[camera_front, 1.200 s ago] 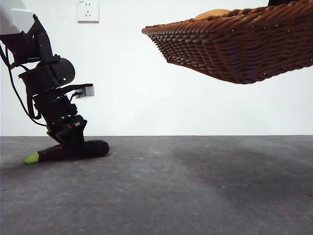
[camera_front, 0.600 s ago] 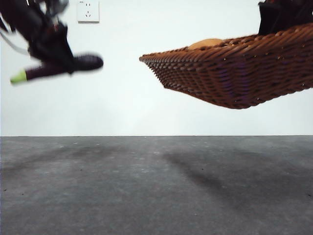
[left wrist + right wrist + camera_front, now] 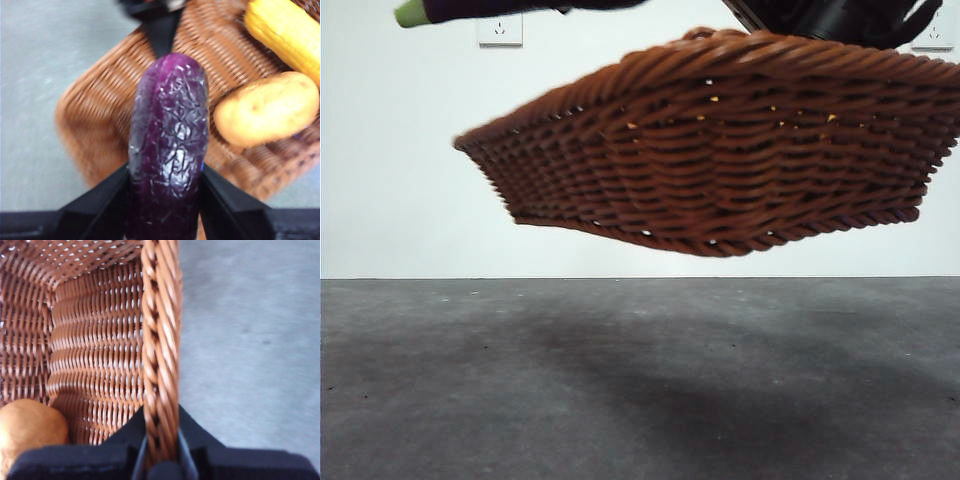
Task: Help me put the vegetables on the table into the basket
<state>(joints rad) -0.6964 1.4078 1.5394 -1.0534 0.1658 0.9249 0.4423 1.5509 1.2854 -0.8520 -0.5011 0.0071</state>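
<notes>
one basket [image 3: 720,150], brown wicker, rim pinched by right gripper [image 3: 161,460]; one corn [image 3: 285,35], one potato [image 3: 267,107] inside; left gripper [image 3: 165,200] clamps one eggplant [image 3: 170,150].

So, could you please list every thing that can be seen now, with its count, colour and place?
eggplant: one, dark purple, held in the air above the basket
corn cob: one, yellow, lying inside the basket
potato: one, brown, inside the basket beside the corn cob
basket: one, brown wicker, lifted off the table
table: one, dark grey, below the basket
wall sockets: two, white, on the back wall
left pincer: one, black, shut on the eggplant
right pincer: one, black, shut on the basket's braided rim
</notes>
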